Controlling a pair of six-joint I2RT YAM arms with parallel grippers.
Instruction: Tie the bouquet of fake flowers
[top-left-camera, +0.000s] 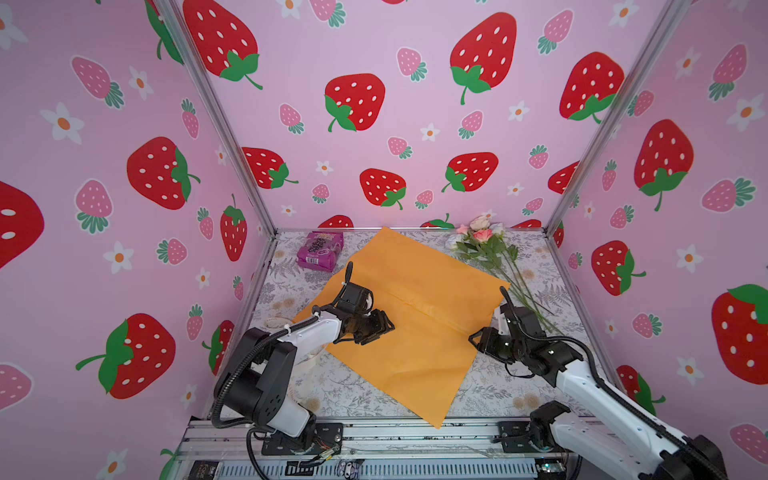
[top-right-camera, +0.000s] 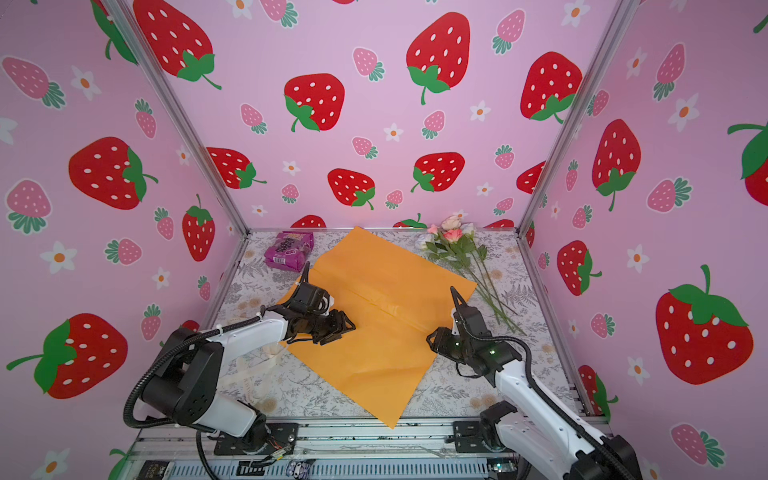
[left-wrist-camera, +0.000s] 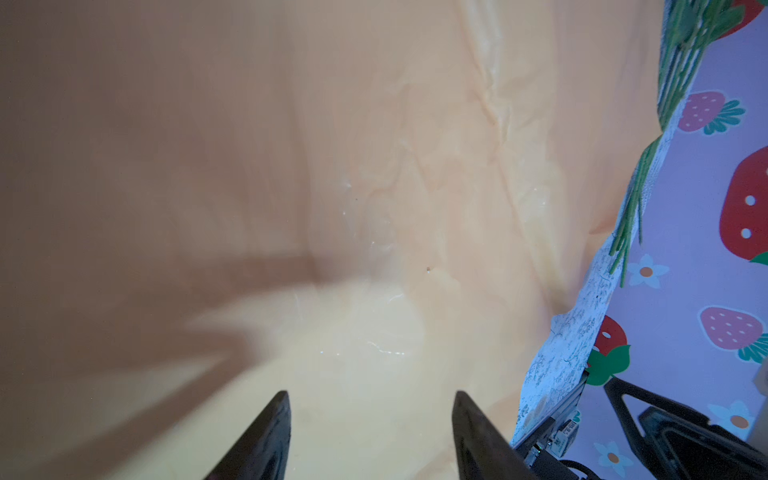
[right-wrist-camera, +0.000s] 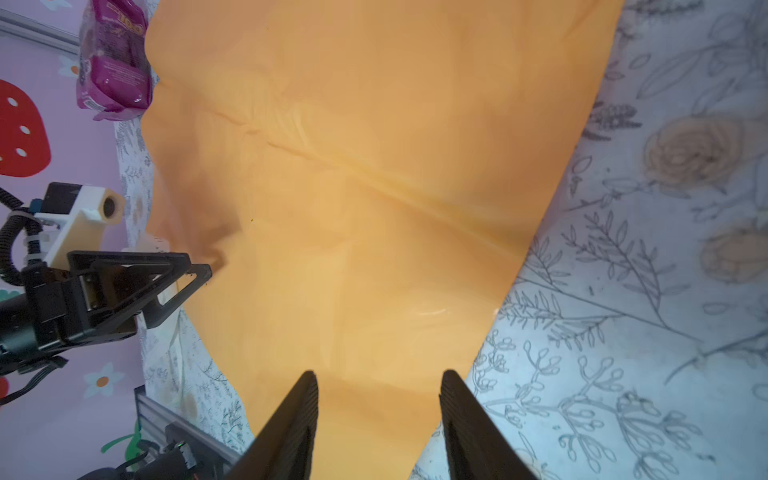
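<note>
Left wrist view first, ok? What's in it? — A

Orange paper (left-wrist-camera: 374, 166) fills nearly all of it. The left gripper (left-wrist-camera: 372, 399) is at the bottom of the frame. Its 2 black fingers are wide apart w/ nothing btwn them. Green stems of the fake flowers (left-wrist-camera: 673, 79) peek in at the upper right. — B

And the right wrist view? — A

The right gripper (right-wrist-camera: 379, 376) is at the bottom, fingers apart too, holding nothing. It's over the paper's edge, w/ the flowery table (right-wrist-camera: 665, 249) on the right of the frame. There's a purple packet (right-wrist-camera: 116, 70) at the upper left. The left gripper shows at the left edge, tip over the paper. — B

Where are the flowers in the top views? — A

Upper right of the table in both. The pink & white heads are by the back wall, and the long stems run down to the lower right. They lie on the table just beside the paper's right corner. Can't tell if they touch it. — B

And the arms? — A

The left gripper (top-left-camera: 386, 328) is over the paper's left part, mid frame. The right gripper (top-left-camera: 473, 337) is at the paper's right edge, near the stem ends. The paper lies flat like a diamond, w/ a crease across the middle. The packet sits at the back left, just beside the paper. — B
</note>
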